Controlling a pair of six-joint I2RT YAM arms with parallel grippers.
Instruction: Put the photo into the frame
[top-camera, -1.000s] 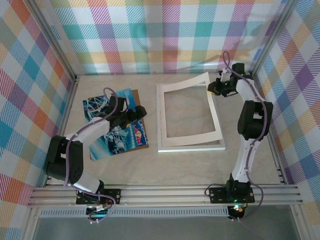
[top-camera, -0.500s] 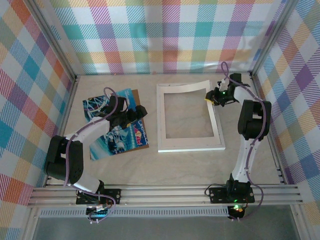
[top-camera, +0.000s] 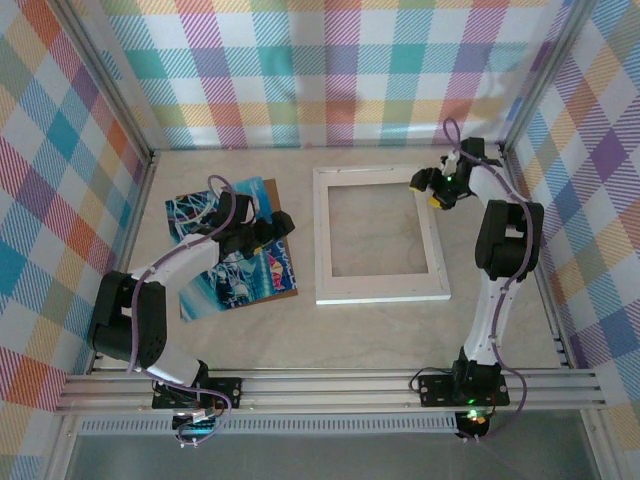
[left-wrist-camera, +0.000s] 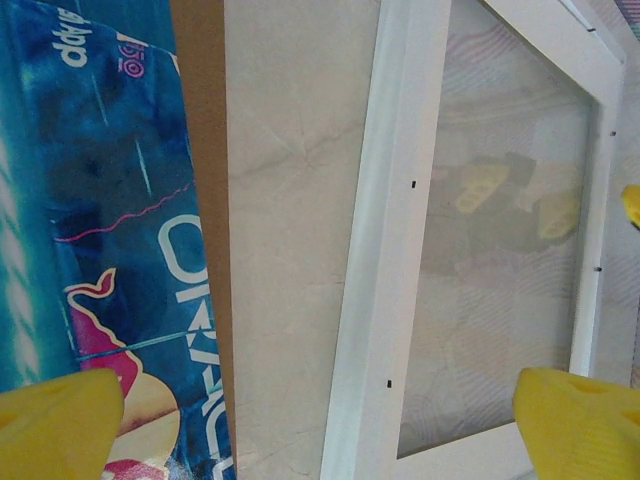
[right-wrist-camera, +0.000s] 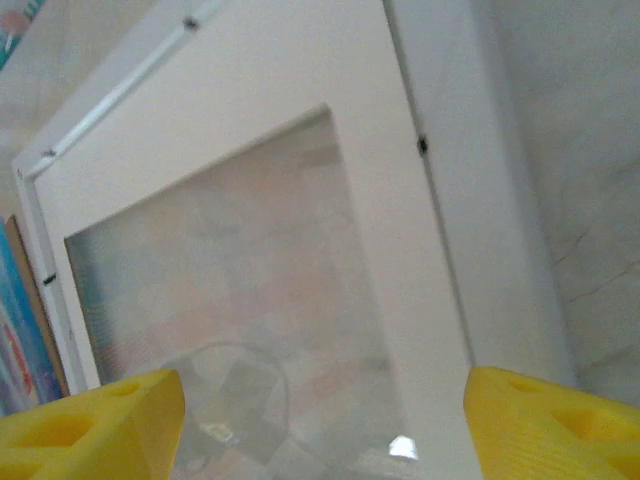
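The photo (top-camera: 215, 272), a blue and teal print with red marks, lies on a brown backing board (top-camera: 290, 262) at the left. It also appears in the left wrist view (left-wrist-camera: 90, 200). My left gripper (top-camera: 278, 228) hovers open over the photo's right edge, with nothing between its yellow fingertips (left-wrist-camera: 55, 425). The white frame (top-camera: 380, 297) lies flat in the middle, with a cream mat (top-camera: 429, 230) resting inside it. My right gripper (top-camera: 428, 188) stands open at the frame's far right corner, its jaws wide apart above the mat (right-wrist-camera: 390, 230) and holding nothing.
Bare marble tabletop (left-wrist-camera: 290, 200) separates the backing board (left-wrist-camera: 200, 150) from the frame's left rim (left-wrist-camera: 390, 250). Checked walls (top-camera: 320, 70) enclose the table on three sides. The right arm (top-camera: 505, 250) stands along the frame's right side.
The right gripper has opened and let go of the mat's raised far right corner. The mat has dropped flat into the frame. The left arm has stayed still.
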